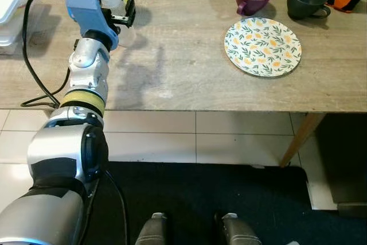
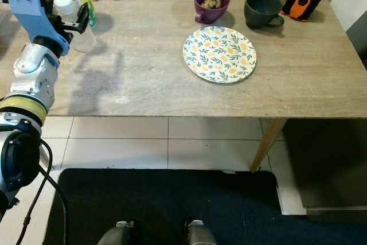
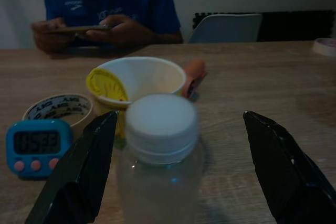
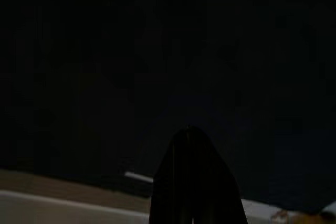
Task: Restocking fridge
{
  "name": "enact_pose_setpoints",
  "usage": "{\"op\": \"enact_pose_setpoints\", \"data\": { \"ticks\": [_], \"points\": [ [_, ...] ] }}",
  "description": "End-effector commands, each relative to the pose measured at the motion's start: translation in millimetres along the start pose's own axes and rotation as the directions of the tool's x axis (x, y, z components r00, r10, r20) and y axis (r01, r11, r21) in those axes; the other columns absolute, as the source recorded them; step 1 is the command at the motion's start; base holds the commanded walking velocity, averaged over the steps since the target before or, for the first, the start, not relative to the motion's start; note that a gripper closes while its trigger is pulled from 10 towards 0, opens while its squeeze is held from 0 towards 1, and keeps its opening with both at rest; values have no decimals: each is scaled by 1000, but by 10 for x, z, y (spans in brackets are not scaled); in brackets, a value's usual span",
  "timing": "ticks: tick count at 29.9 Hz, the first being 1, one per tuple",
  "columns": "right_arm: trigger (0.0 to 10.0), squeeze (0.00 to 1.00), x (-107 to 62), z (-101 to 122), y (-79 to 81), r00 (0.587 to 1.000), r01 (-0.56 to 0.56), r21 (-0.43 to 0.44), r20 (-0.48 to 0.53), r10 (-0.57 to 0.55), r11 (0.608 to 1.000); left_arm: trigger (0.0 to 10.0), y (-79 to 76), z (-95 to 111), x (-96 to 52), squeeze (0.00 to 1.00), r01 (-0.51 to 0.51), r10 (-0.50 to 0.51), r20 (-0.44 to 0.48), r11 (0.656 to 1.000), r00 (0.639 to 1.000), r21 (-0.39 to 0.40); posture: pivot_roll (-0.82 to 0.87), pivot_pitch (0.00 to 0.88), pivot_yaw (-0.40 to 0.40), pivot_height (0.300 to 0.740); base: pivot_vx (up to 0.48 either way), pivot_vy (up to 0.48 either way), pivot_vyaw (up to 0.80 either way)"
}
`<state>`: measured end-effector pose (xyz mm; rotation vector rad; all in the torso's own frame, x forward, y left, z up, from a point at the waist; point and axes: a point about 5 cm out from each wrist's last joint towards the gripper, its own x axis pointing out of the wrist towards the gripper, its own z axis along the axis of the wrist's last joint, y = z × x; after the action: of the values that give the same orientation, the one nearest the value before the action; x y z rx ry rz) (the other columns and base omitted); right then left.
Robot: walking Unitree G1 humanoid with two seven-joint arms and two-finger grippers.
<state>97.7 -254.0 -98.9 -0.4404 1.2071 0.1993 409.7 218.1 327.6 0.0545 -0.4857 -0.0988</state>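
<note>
1. The left hand point(image 3: 173, 177) is spread wide, one black finger on either side of the clear plastic bottle with a white cap point(image 3: 160, 156), not yet gripping it.
2. That bottle stands upright on the grey wooden surface point(image 1: 183, 67), just in front of a white paper cup with a yellow lid point(image 3: 137, 82).
3. Restocking has, I judge, barely begun: grasping, carrying and shelving all remain.
4. The right hand point(image 4: 191, 182) hangs in darkness, seemingly pressed closed.
</note>
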Motion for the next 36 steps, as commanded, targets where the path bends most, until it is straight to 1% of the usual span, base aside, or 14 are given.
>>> {"op": "enact_pose_setpoints", "data": {
  "ticks": [1,4,5,6,8,10,15,20,26,29,36],
  "points": [
    [10000,0,-29,-251,181,995,-57,-5,-85,56,998,10000,85,8,-16,0,-20,20,-13,1000,1000,9,-134,426,12,740,0,0,0],
    [10000,0,-29,-251,181,995,-57,-5,-85,56,998,10000,85,8,-16,0,-20,20,-13,1000,1000,9,-134,426,12,740,0,0,0],
    [10000,0,-32,-265,186,995,-58,-5,-86,57,998,10000,109,19,-17,0,-30,30,-12,1000,999,4,-135,427,12,740,0,0,0],
    [10000,0,-36,-278,195,995,-60,-6,-87,59,998,10000,103,26,-10,0,-31,30,-10,999,999,-11,-144,445,10,740,0,0,0],
    [10000,0,-38,-286,201,995,-61,-7,-86,60,998,10000,94,28,-4,0,-30,30,-10,999,1000,-21,-144,445,10,740,0,0,0],
    [10000,0,-43,-301,207,995,-62,-8,-85,61,998,10000,54,13,7,0,-25,25,-14,999,1000,-39,-151,452,9,740,0,0,0],
    [10000,0,-52,-330,213,994,-63,-7,-87,62,998,10000,29,13,18,0,-25,24,-14,999,1000,-47,-157,458,8,740,0,0,0],
    [10000,0,-82,-435,249,993,-67,-3,-102,66,998,10000,-2,42,45,0,-22,22,-8,998,1000,-59,-167,476,10,740,0,0,0],
    [10000,0,-95,-479,273,992,-70,0,-109,69,998,10000,-31,72,66,0,-11,11,2,998,1000,-65,-169,484,13,740,0,0,0],
    [10000,0,-82,-445,304,992,-73,1,-100,73,997,10000,-72,119,96,0,5,-3,20,998,1000,-70,-175,489,15,740,0,0,0],
    [10000,0,-68,-394,309,993,-76,-5,-86,75,997,10000,-116,177,130,0,19,-16,41,997,999,-69,-175,486,17,740,0,0,0]
  ]
}}
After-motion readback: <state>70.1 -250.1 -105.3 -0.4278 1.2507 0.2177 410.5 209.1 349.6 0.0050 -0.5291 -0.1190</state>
